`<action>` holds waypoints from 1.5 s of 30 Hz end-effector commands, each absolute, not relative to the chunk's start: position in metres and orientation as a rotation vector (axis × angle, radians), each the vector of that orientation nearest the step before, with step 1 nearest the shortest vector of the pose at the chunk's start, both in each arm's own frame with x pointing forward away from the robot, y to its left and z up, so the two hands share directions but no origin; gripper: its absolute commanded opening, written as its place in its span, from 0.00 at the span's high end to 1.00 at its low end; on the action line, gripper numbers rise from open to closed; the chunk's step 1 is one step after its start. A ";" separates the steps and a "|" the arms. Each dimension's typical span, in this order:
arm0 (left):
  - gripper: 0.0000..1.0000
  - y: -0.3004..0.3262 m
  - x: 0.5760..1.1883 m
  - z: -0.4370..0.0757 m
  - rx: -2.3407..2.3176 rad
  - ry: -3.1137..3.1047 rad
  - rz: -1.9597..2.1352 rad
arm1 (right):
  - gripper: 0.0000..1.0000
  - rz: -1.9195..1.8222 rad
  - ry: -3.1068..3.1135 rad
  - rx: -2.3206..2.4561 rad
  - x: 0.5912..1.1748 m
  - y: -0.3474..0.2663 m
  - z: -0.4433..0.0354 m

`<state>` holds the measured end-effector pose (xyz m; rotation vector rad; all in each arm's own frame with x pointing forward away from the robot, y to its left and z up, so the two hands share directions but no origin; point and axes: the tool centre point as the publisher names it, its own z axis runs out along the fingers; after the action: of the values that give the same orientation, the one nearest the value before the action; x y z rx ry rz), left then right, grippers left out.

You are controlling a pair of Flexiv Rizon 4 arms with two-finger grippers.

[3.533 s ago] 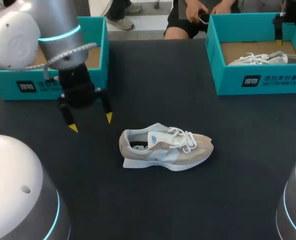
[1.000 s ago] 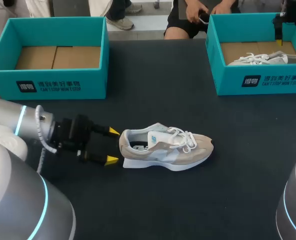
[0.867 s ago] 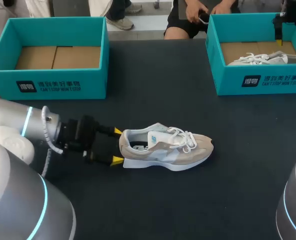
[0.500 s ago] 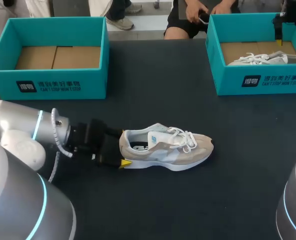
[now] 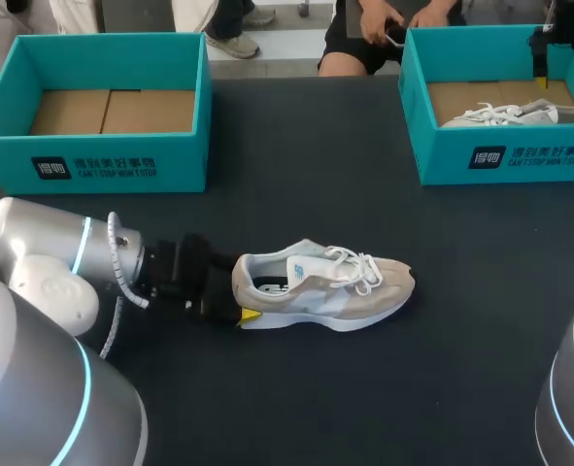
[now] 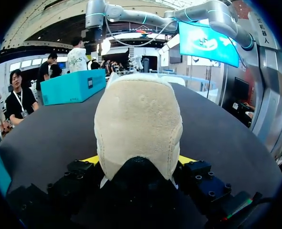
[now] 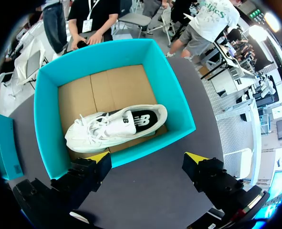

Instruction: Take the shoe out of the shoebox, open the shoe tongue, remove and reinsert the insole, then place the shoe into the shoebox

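A beige shoe stands upright on the dark table, toe pointing right. My left gripper lies low on the table at its heel. In the left wrist view the heel fills the gap of the left gripper, and both yellow tips lie against the heel's sides. My right gripper hangs above the right teal shoebox. That right gripper is open with nothing between its fingers. A white shoe lies in the box below it.
An empty teal shoebox with a cardboard floor stands at the back left. The white shoe lies along the floor of the right box. Bare table lies in front of and to the right of the beige shoe.
My left gripper has slid right along the table until its fingers flank the heel, and the fingers have drawn in against it. The shoe and the right arm have kept still.
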<state>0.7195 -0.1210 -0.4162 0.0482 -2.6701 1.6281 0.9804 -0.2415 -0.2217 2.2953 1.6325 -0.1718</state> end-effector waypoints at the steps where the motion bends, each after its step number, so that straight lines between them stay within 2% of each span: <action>1: 1.00 -0.122 0.719 -0.419 0.048 -2.670 1.619 | 0.00 -0.169 1.634 2.295 0.980 -0.242 -0.222; 19: 1.00 -0.122 0.719 -0.419 0.048 -2.670 1.619 | 0.00 -0.169 1.634 2.295 0.980 -0.242 -0.222; 39: 1.00 -0.122 0.719 -0.419 0.048 -2.670 1.619 | 0.00 -0.020 1.896 2.257 0.889 0.001 -0.214; 45: 1.00 -0.122 0.719 -0.419 0.048 -2.670 1.619 | 0.00 0.010 1.898 2.296 0.867 0.024 -0.219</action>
<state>0.7203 -0.1207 -0.4160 0.0458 -2.6682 1.6178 0.8714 0.0231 -0.2159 2.3074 1.9079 -0.0130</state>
